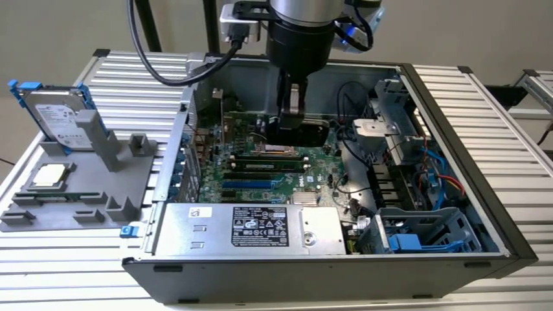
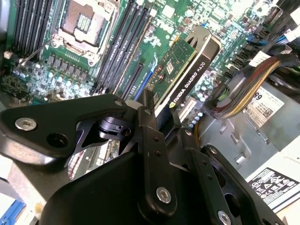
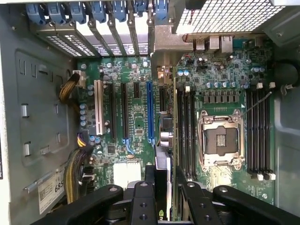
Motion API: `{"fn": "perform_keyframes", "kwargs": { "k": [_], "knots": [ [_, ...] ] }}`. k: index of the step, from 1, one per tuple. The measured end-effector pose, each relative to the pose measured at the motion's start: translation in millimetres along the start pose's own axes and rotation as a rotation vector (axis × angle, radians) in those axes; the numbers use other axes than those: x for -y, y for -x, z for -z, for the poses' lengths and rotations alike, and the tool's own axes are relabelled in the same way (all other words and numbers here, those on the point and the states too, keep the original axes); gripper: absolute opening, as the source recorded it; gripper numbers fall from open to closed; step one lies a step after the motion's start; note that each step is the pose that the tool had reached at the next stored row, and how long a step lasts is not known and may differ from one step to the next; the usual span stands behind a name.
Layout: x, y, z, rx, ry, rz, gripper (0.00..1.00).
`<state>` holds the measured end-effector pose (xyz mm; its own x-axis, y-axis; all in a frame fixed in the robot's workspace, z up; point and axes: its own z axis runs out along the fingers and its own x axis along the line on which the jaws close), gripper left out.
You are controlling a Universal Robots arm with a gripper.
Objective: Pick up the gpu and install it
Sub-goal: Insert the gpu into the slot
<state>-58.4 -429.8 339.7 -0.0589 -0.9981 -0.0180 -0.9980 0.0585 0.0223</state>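
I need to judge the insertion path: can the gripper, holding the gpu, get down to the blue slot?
Probably yes: the gripper holds the gpu above the board, and the blue slot looks bare, nothing across it.

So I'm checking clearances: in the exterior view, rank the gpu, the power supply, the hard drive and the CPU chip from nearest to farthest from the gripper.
1. gpu, held in the gripper over the motherboard.
2. power supply, along the case's front edge.
3 and 4. hard drive and CPU chip, both on the grey tray at the exterior view's left; too close to call.

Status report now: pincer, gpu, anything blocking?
Pincer shut on gpu, held above motherboard inside case. Card not seated yet. Nothing seen blocking.
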Motion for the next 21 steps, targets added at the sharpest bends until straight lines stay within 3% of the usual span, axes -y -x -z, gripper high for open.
{"fn": "perform_keyframes", "kwargs": {
  "k": [21],
  "knots": [
    [-3.9,-0.3,-4.4,0.0000,0.0000,0.000,0.00]
  ]
}}
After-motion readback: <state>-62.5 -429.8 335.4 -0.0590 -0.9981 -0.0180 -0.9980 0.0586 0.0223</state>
